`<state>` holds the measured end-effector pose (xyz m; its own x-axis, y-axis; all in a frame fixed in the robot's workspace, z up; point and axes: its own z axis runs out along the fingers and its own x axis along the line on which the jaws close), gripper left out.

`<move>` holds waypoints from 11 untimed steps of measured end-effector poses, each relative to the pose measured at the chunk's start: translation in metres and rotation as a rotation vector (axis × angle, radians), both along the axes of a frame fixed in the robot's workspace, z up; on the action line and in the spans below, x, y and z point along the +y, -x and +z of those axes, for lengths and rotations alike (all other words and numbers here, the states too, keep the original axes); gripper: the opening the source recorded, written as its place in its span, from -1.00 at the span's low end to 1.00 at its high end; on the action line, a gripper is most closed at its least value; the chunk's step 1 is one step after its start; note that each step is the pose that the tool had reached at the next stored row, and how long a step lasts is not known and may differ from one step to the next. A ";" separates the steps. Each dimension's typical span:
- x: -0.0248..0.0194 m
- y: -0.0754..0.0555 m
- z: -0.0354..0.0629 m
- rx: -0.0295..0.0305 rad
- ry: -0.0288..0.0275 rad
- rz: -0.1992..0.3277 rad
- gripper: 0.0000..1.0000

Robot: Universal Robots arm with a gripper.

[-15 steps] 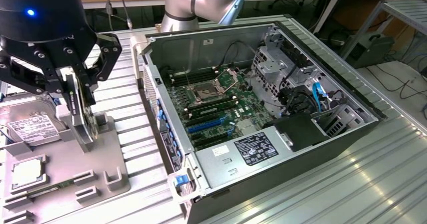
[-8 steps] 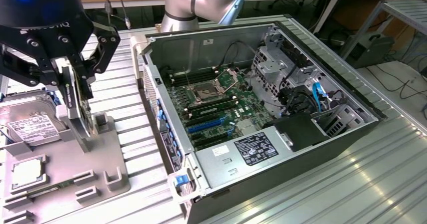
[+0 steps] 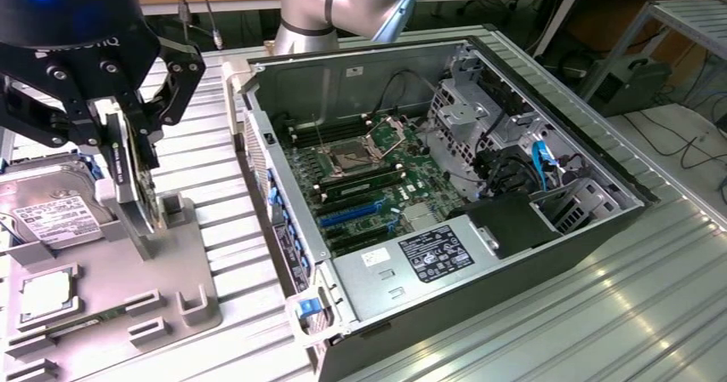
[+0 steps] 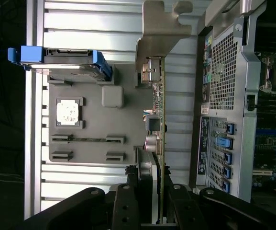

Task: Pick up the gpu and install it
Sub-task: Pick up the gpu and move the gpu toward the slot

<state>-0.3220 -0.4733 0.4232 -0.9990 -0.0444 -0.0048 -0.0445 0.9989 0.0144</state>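
1. Exterior view: the black gripper (image 3: pixel 128 173) hangs at the exterior view's left, its fingers pressed together on the gpu (image 3: pixel 136 208), which it pinches from both faces.
2. The gpu stands upright and edge-on over the gray fixture tray (image 3: pixel 170 288) – whether its lower edge touches the tray's post I cannot tell.
3. Just beside it on the tray lie the hard drive (image 3: pixel 51 212) and, nearer the camera, the square CPU chip (image 3: pixel 46 293).
4. The open computer case (image 3: pixel 455 314) lies to the exterior view's right, well apart from the gpu, with the motherboard (image 3: pixel 375 178) bare inside.
5. Wrist view: it looks along the card's thin edge (image 4: pixel 160 110) from between the fingers (image 4: pixel 145 177) – and shows the silvery metal bracket (image 4: pixel 159 28) at the far end, which the exterior view does not make out.
6. It also shows the hard drive's blue side rails (image 4: pixel 99 64) and the case's perforated rear panel (image 4: pixel 224 72).
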 end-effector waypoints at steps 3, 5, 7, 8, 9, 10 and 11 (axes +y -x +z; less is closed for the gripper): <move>0.0000 -0.001 0.0000 0.0000 0.0000 0.000 -0.44; 0.0000 -0.002 0.0000 0.0000 0.0000 0.000 -0.44; 0.0000 -0.003 0.0000 0.0000 0.0000 0.000 -0.44; 0.0001 -0.004 0.0000 0.0000 0.0001 0.000 -0.44; 0.0000 -0.005 -0.0001 -0.0001 0.0001 0.000 -0.44; 0.0000 -0.005 0.0000 0.0000 0.0001 0.000 -0.44; 0.0001 -0.006 0.0000 0.0000 0.0000 0.000 -0.44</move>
